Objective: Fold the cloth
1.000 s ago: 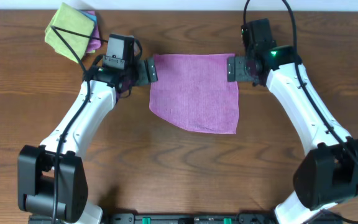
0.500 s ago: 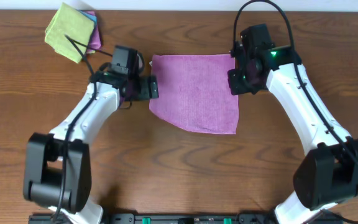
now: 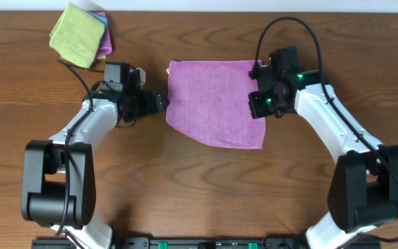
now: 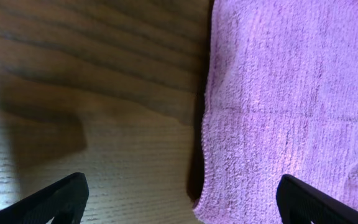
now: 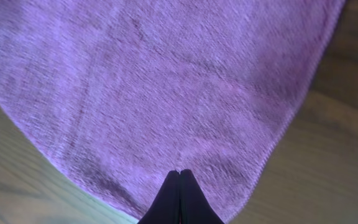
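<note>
The light purple cloth lies flat at the middle of the table, its lower left corner slanted off. My left gripper stands open just left of the cloth's left edge. In the left wrist view that edge of the cloth runs between the wide-apart fingertips of the left gripper. My right gripper is shut over the cloth's right side. In the right wrist view its closed tips point onto the cloth, and no pinched fold shows between them.
A lime green folded cloth sits at the far left corner on top of pink and blue ones. Bare wooden table lies in front of the cloth. A black cable loops above the right arm.
My right gripper has shut and moved from the cloth's far right corner down along its right edge. The left gripper stayed open and drew slightly nearer.
</note>
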You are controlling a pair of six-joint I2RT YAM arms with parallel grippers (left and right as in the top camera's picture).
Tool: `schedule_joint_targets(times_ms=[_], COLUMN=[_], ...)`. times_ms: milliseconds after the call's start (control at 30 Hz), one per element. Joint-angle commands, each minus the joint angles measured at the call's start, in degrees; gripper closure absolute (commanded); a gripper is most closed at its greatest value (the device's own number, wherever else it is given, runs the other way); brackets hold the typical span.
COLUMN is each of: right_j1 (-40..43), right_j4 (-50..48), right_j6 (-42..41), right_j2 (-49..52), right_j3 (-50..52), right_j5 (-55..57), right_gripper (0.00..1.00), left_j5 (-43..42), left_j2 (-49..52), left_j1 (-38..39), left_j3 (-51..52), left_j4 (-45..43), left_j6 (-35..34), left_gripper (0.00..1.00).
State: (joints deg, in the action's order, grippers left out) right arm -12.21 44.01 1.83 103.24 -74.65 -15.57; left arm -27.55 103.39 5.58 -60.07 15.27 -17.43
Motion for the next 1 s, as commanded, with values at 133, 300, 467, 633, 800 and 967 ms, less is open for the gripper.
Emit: schedule_joint_targets(times_ms=[133,300,467,633,800,967], right_j1=[0.1,0.2,0.1,0.2,0.2,0.2], right_j4=[-1.6,-1.8,-2.0,-1.9,-2.0,-2.2], right_j6=[0.9,1.7,1.7,2.7,3.0,3.0], right_j2=[0.2,1.5,2.6,4.1,6.3,9.1], right_j3=[0.2,0.3,0.4,1.5,2.5,2.5], right_j5=[-3.6,-5.9,-7.9,-7.8,-7.8,-6.9], right_gripper=[0.99,0.99,0.99,0.99,0.99,0.99], left_j5=[-4.9,-6.2,-8.1,-12.1,-14.5,-17.5], left_j2=[0.4,0.5,2.1,5.2,6.8,8.9], left_j1=[0.0,0.0,0.0,0.1,0.1,0.2], left_j3=[3.6,5.6,6.7,6.7,6.7,6.7], left_j4=[-6.4,-9.4,-12.6,-16.8,-20.1,-23.5], left_j6=[-3.1,-4.9,-7.5,-9.3,-10.6,-13.6], left_gripper=[0.05,0.05,0.05,0.05,0.05,0.05])
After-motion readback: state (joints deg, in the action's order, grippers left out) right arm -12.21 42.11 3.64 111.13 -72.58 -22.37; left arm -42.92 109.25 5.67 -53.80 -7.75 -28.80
